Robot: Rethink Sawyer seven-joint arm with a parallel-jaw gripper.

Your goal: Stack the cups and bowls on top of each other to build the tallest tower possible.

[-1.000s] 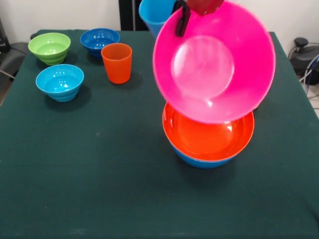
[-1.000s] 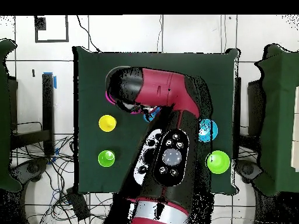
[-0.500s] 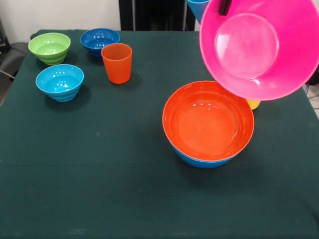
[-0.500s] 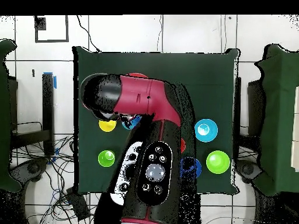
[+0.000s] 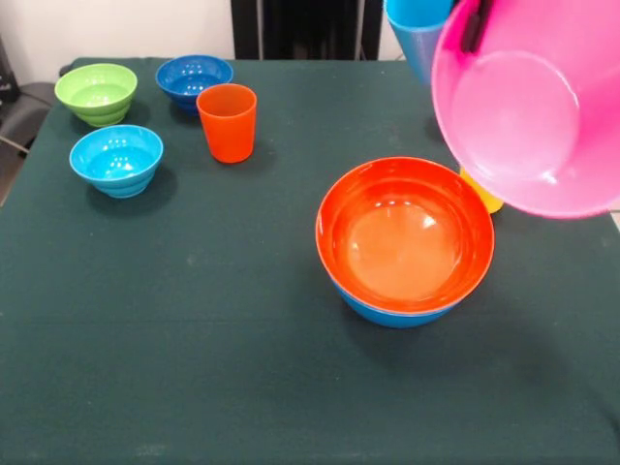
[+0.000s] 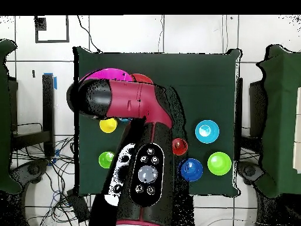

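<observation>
You had the pink bowl [image 5: 542, 116] tilted up in the air, well right of the orange bowl [image 5: 405, 232] nested in the blue one [image 5: 387, 312]. The gripper [image 5: 475, 24] seemed pinched on its rim, probably carrying it aside.

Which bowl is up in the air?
The pink bowl. It hangs tilted above the table, off to the side of the orange bowl, while every other bowl rests on something.

Glossy crimson arm [image 6: 138, 109], rounded black joint cap, black panel of round grey buttons, white patch beside it
</observation>
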